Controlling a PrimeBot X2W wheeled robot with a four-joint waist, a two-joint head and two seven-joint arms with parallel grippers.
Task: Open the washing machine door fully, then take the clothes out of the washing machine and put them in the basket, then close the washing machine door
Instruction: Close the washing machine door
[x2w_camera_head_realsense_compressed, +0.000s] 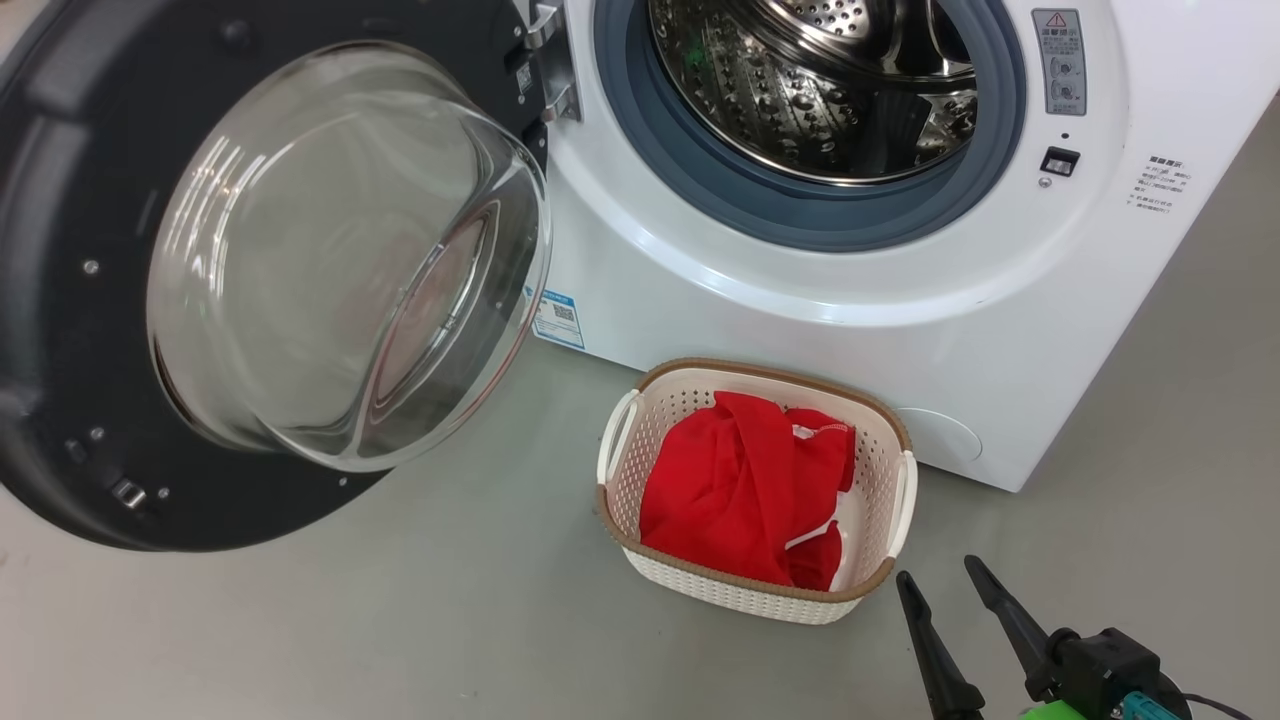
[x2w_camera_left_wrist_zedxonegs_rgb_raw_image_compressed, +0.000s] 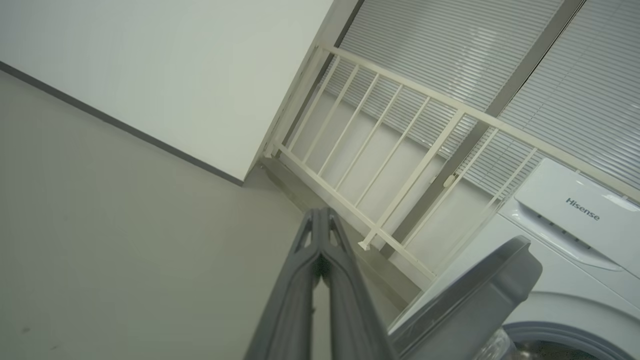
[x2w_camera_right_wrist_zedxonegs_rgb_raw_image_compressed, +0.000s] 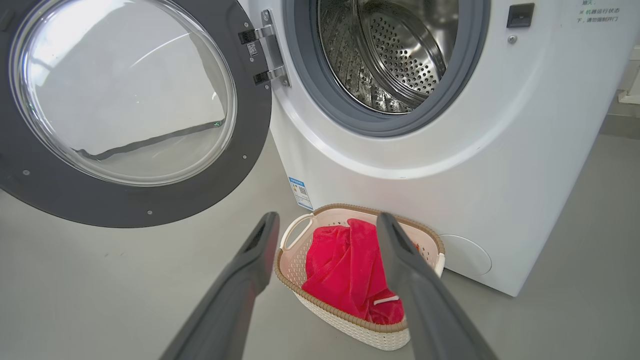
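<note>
Round black-rimmed glass washing machine door (x2w_camera_head_realsense_compressed: 300, 260) is hanging open, probably heavy, free-swinging; push its nine-o'clock rim. Right gripper (x2w_camera_head_realsense_compressed: 938, 572) is gaping; left gripper (x2w_camera_left_wrist_zedxonegs_rgb_raw_image_compressed: 320, 215) is pressing fingers together.

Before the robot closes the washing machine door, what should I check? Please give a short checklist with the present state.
1. The drum has no red fabric in its visible part: ok.
2. The clothes lie inside the basket: ok.
3. The right gripper is open and holds nothing: ok.
4. The left gripper is shut and holds nothing: ok.
5. The door can swing past the basket: cannot tell.
</note>
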